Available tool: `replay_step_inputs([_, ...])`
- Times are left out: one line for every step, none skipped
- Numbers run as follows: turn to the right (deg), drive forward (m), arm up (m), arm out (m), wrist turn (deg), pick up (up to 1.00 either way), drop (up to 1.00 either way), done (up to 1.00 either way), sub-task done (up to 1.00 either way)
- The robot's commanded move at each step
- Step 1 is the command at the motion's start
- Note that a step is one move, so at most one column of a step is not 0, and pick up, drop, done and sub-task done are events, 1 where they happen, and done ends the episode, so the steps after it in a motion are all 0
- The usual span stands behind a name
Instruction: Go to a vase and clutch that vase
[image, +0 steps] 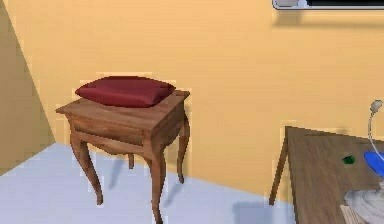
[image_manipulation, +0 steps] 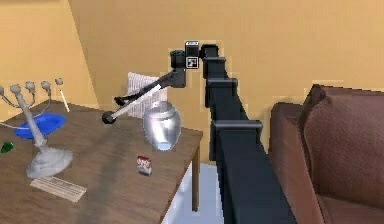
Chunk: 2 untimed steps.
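A silver, urn-shaped vase (image_manipulation: 163, 126) shows above the wooden table (image_manipulation: 110, 195) in the arm side view, narrowing toward its foot. My dark arm (image_manipulation: 232, 130) rises from the bottom edge, and the gripper (image_manipulation: 110, 117) reaches left from its far end. The thin fingers (image_manipulation: 130, 104) slant down just left of the vase's top. The vase sits close under the gripper's body with the tabletop behind it. I cannot tell whether the gripper holds anything. The same table (image: 330, 170) shows at the forward view's right edge.
On the table stand a silver candelabra (image_manipulation: 42, 140), a blue dish (image_manipulation: 48, 124), a small can (image_manipulation: 145, 165) and a flat pale item (image_manipulation: 56, 188). A brown sofa (image_manipulation: 335, 150) stands at the arm side view's right. Ahead, a wooden side table (image: 125, 125) bears a red cushion (image: 125, 92) against the yellow wall.
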Motion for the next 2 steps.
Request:
replay_step_inputs([0.0,0.0,0.0,0.0,45.0,0.0,0.0,0.0,0.0])
replay_step_inputs([0.0,0.0,0.0,0.0,12.0,0.0,0.0,0.0,0.0])
